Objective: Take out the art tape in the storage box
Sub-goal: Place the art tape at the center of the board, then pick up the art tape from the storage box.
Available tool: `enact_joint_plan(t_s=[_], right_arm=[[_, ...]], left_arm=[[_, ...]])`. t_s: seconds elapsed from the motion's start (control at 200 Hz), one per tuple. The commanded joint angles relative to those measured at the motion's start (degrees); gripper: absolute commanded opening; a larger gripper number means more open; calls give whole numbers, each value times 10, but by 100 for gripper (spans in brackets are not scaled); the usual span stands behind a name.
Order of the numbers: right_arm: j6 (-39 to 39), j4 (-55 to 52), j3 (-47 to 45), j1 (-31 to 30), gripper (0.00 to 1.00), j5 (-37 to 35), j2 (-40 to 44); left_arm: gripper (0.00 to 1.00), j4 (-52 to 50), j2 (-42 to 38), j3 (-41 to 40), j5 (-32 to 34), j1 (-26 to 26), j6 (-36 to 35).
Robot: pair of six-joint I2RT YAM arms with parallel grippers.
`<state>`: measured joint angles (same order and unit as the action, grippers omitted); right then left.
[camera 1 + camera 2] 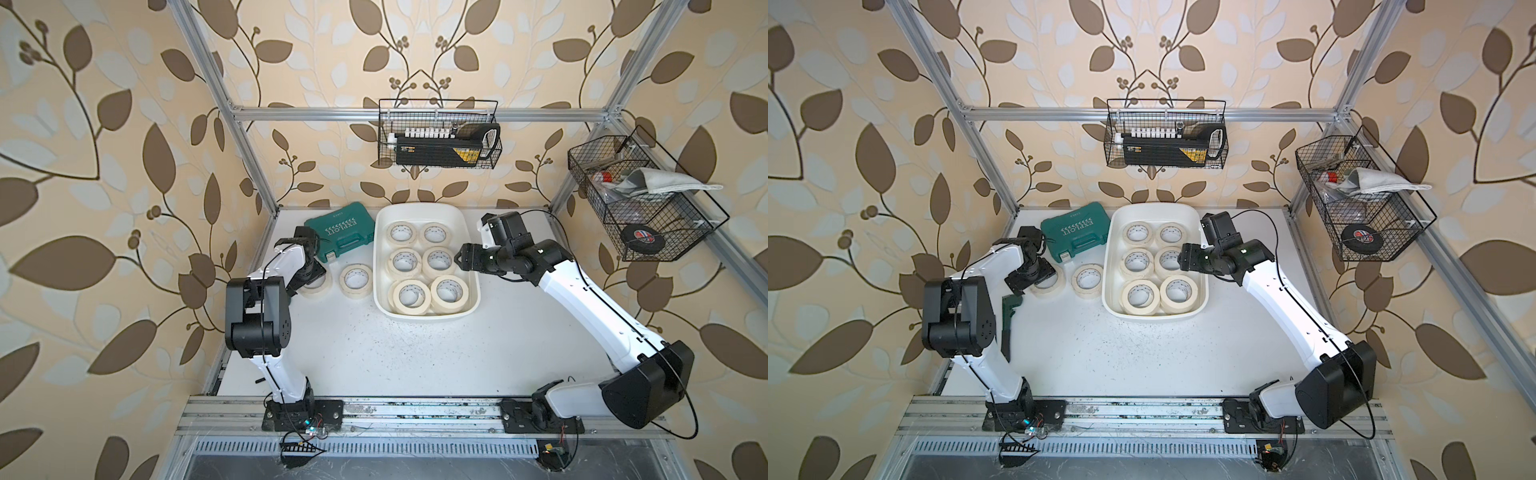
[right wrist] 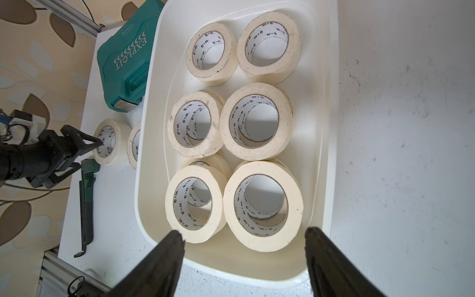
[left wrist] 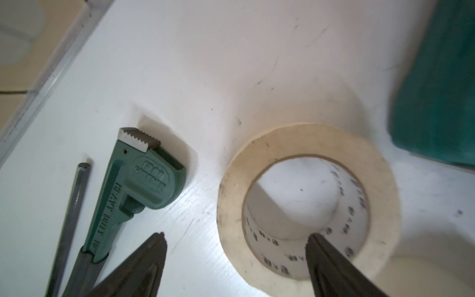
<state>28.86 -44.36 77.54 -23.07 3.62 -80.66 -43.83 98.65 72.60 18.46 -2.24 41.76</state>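
Observation:
The white storage box [image 1: 419, 209] stands at the back middle of the table and holds several cream art tape rolls [image 1: 412, 311], some stacked two high [image 2: 262, 168]. Two more rolls lie flat on the table to its left [image 1: 356, 291]. My left gripper [image 3: 236, 236] is open over the farther-left roll [image 3: 303, 138], with one finger inside its core and the other outside its wall. My right gripper [image 2: 243, 231] is open and empty, hovering at the box's right wall [image 2: 321, 128], fingers spread across the nearest pair of rolls.
A green tool case [image 1: 338, 237] lies behind the loose rolls. A green pipe wrench [image 3: 133, 185] and a thin metal rod [image 3: 74, 205] lie beside the left gripper. Wire baskets hang on the back frame [image 1: 438, 139] and the right frame [image 1: 640, 199], the right one holding a black tape roll [image 1: 642, 239].

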Motion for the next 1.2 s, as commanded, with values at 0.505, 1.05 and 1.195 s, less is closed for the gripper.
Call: enact_joint_plan(t_s=[0.505, 1.05, 1.195], right_arm=[[-30, 0, 76, 14, 76, 22, -161], [-25, -32, 203, 16, 72, -46, -323], [-24, -28, 217, 20, 68, -49, -350]], left_arm=[[99, -34, -224, 16, -128, -145, -45], [99, -6, -299, -1, -226, -145, -71], [99, -5, -298, -5, -228, -145, -71]])
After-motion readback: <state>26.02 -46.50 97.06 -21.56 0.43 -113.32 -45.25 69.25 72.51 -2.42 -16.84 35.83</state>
